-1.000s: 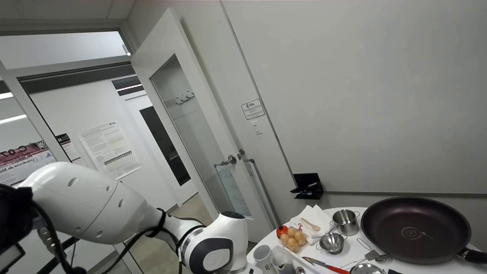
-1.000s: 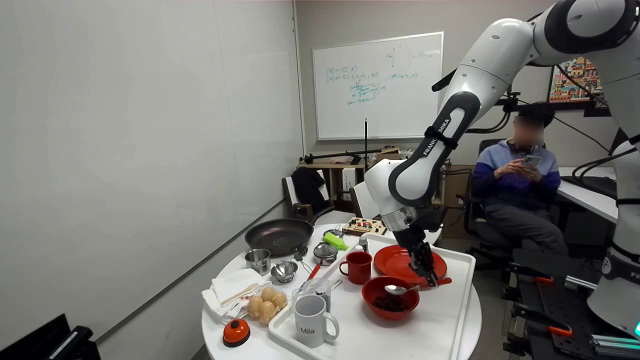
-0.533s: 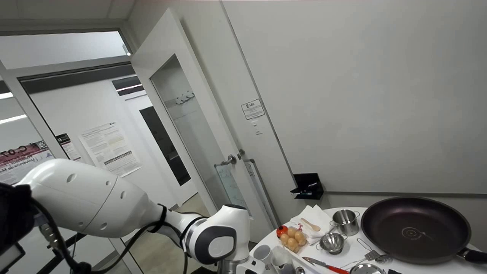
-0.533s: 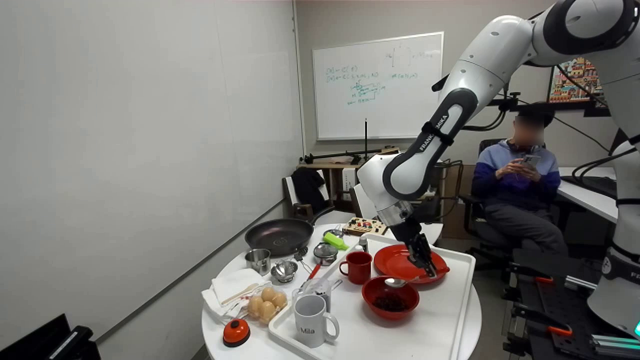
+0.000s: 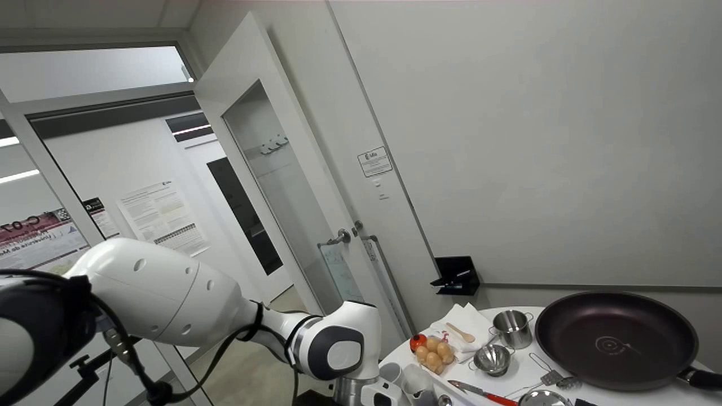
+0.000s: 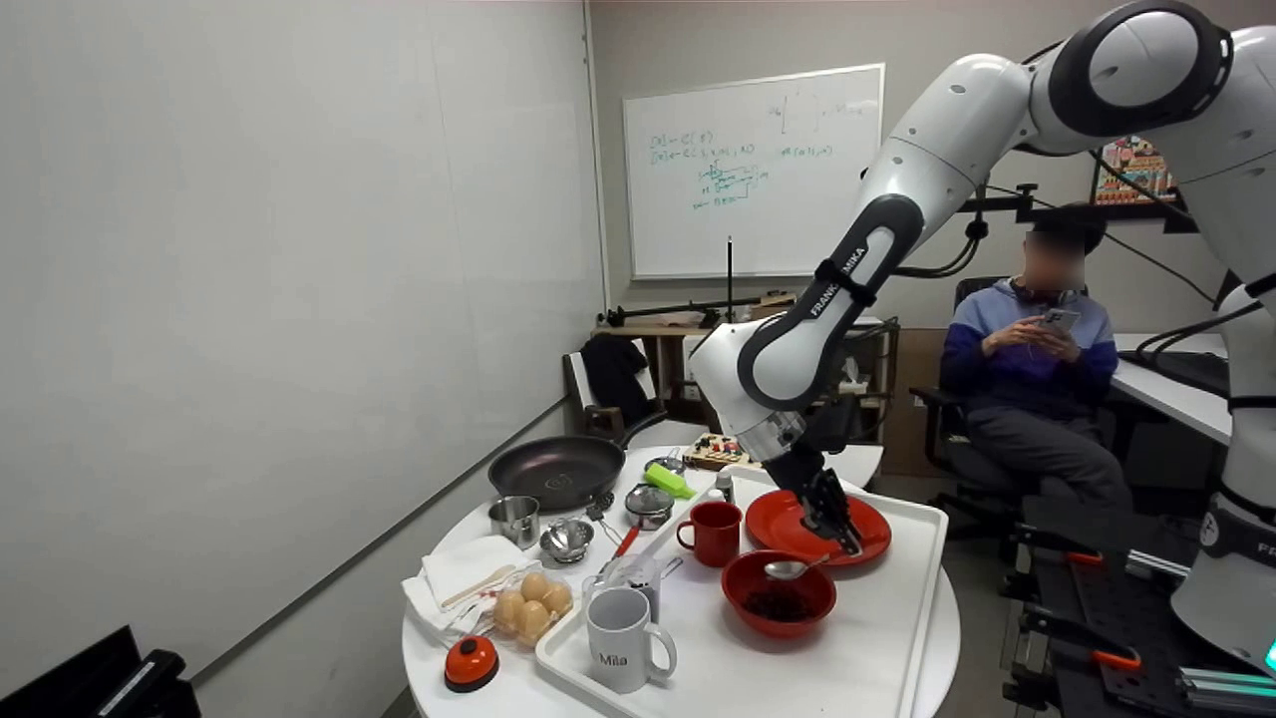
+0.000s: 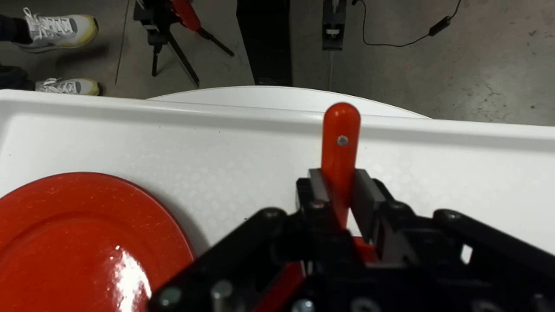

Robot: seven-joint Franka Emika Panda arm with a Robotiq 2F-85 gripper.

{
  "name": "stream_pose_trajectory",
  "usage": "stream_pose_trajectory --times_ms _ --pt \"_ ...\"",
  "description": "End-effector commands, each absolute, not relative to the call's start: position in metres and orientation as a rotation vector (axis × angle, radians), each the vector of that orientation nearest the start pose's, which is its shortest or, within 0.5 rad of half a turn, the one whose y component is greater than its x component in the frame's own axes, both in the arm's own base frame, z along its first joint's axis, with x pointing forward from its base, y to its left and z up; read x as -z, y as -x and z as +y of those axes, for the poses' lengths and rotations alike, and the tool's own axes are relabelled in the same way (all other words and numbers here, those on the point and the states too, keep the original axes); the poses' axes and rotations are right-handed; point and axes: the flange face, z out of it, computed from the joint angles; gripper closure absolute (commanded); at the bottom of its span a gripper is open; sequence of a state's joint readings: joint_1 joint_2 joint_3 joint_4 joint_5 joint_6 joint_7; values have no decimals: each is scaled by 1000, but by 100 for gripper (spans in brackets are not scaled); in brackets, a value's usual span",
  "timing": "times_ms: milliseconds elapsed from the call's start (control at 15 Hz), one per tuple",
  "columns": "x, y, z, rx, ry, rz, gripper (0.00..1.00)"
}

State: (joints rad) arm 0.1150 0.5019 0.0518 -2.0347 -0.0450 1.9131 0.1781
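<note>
In the wrist view my gripper is shut on the red handle of a spoon, which sticks out beyond the pads. The spoon's metal head hangs above the far side of a red bowl in an exterior view. Dark small pieces lie in that bowl. A red plate rests behind, partly hidden by the gripper; the wrist view shows the same plate to the left. A red mug stands left of the plate. In an exterior view only the arm shows, its fingers out of frame.
All these stand on a white tray on a round table. A grey mug and a clear jug occupy its near left corner. Eggs, a red-orange bell, steel pots and a big pan surround it. A person sits behind.
The arm has shifted left in the view that shows the bowl, its gripper slightly higher than a second ago. The spoon's head stays over the bowl; its red handle end no longer shows there.
</note>
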Motion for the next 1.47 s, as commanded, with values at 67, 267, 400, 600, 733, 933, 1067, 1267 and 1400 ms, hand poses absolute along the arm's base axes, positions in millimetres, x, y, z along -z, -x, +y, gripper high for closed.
stream_pose_trajectory --times_ms 67,267,400,600,733,933,1067,1267,1400 --pt "-142 -526 93 -1060 3115 -44 95" --pt "-133 -528 98 -1063 3107 -66 95" --pt "-129 -527 104 -1059 3103 -89 95" --pt "-127 -522 116 -1057 3100 -138 95" --pt "-127 -517 128 -1054 3093 -192 95" --pt "-129 -511 146 -1047 3064 -277 95" --pt "-127 -511 149 -1050 3049 -297 95" --pt "-122 -511 142 -1084 3040 -276 95" --pt "-119 -513 132 -1109 3055 -232 95"
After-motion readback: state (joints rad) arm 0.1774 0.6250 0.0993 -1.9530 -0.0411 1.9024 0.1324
